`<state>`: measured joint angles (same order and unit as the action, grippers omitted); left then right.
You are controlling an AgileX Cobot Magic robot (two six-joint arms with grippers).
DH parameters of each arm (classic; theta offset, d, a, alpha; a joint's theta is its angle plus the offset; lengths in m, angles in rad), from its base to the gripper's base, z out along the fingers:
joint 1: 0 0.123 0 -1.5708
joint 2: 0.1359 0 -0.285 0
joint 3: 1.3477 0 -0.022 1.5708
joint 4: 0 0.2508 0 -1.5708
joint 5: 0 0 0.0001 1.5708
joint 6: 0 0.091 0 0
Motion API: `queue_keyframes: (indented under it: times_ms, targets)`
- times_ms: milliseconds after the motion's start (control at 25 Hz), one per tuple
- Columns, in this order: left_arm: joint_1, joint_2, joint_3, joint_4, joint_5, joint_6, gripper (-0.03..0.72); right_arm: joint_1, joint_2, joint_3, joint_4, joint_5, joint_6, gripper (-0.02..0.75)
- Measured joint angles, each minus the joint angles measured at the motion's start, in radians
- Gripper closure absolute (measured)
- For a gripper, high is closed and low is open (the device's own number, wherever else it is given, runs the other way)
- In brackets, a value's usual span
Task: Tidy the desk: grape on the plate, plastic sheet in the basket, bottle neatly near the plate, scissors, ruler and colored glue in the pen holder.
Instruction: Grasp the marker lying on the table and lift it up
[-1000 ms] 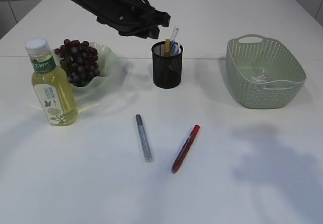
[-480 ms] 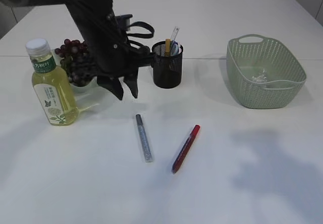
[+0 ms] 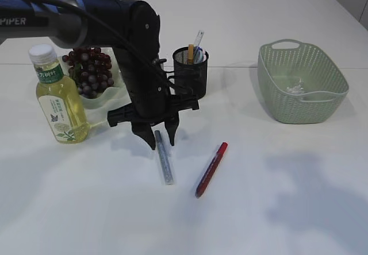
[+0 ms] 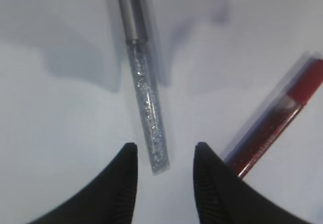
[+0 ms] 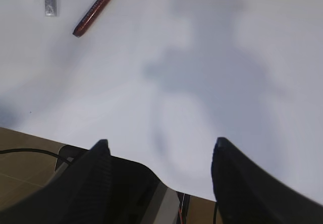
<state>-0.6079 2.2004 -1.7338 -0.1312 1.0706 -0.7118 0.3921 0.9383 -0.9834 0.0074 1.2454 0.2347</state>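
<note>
A: Status check. Use the pen holder (image 3: 190, 74) as your reference. What's done?

B: Grapes (image 3: 88, 71) sit on the plate (image 3: 123, 88), left of the pen holder. Bottle (image 3: 58, 96) stands upright just beside the plate, on its near-left side. Looks placed. The basket (image 3: 302, 82), well to the right of the pen holder, has something pale and crumpled in the bottom; likely the plastic sheet, but you can't confirm it from here.

A: And the pen holder itself?

B: A few items stick up out of it: one yellowish, one clear and ruler-like. Can't name each one.

A: What's left?

B: Two glue sticks lie flat on the bench (image 3: 276, 209) in front of the pen holder: the silver glitter glue (image 3: 164, 157) and the red glue (image 3: 211, 169) just right of it, apart from each other.

A: Your arms?

B: Left gripper (image 3: 160, 139) is over the silver glitter glue's capped end, pointing down. Its jaws stand apart, straddling the tube in the wrist view, holding nothing. Right gripper (image 5: 159, 156) is parked back at the near bench edge, far from the pen holder, jaws wide apart and empty.

A: So?

B: Mostly done. You've two glues to go, silver looks next.
</note>
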Motion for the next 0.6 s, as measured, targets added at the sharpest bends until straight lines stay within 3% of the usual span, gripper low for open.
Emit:
queue_keyframes:
  times_ms: [600]
  targets:
    - [0.000,0.063,-0.003,0.001,-0.013,-0.074,0.412,0.000,0.000,0.000,0.037,0.002,-0.011,0.248]
